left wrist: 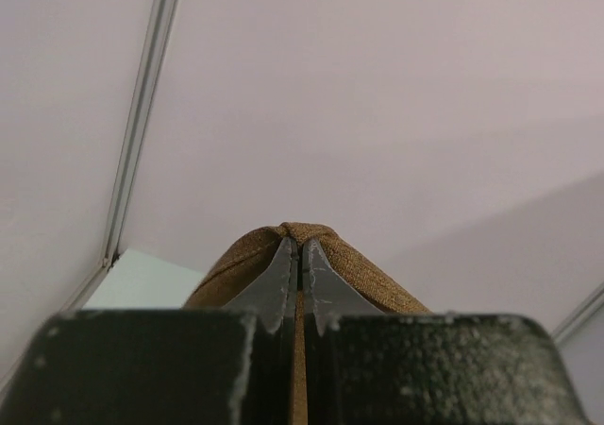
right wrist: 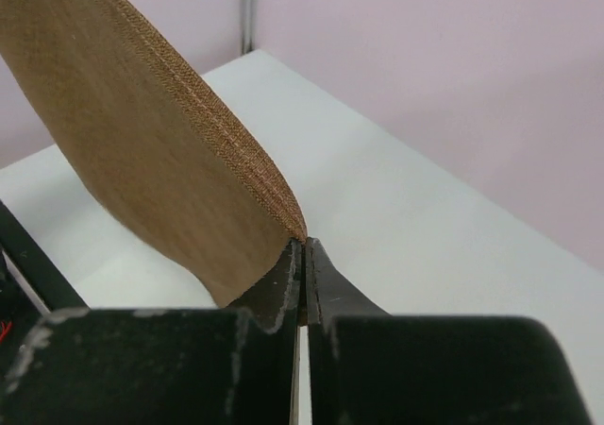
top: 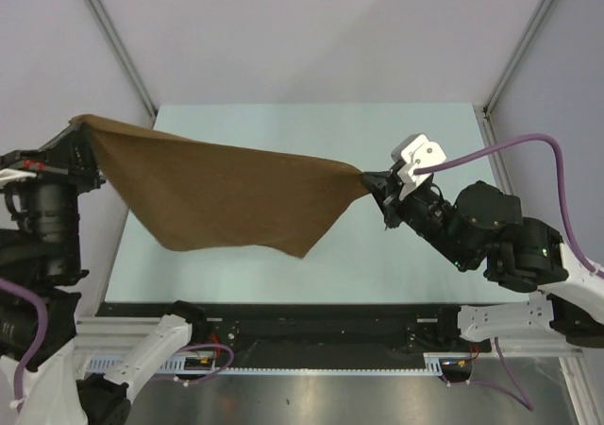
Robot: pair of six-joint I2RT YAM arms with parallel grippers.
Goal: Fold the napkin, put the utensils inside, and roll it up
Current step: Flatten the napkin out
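Note:
The dark-brown napkin (top: pixel 226 194) hangs stretched in the air above the pale table (top: pixel 415 132), with one lower corner drooping toward the table's front. My left gripper (top: pixel 83 130) is shut on its left corner, past the table's left edge. In the left wrist view the cloth (left wrist: pixel 359 266) bulges over the closed fingertips of my left gripper (left wrist: pixel 299 244). My right gripper (top: pixel 370 179) is shut on the right corner over the table's right half. In the right wrist view the cloth (right wrist: pixel 142 151) runs up and left from my right gripper (right wrist: pixel 304 246). No utensils are in view.
Pale purple walls enclose the table on three sides, with metal frame posts (top: pixel 113 38) at the back corners. A black rail (top: pixel 302 316) runs along the table's front edge by the arm bases.

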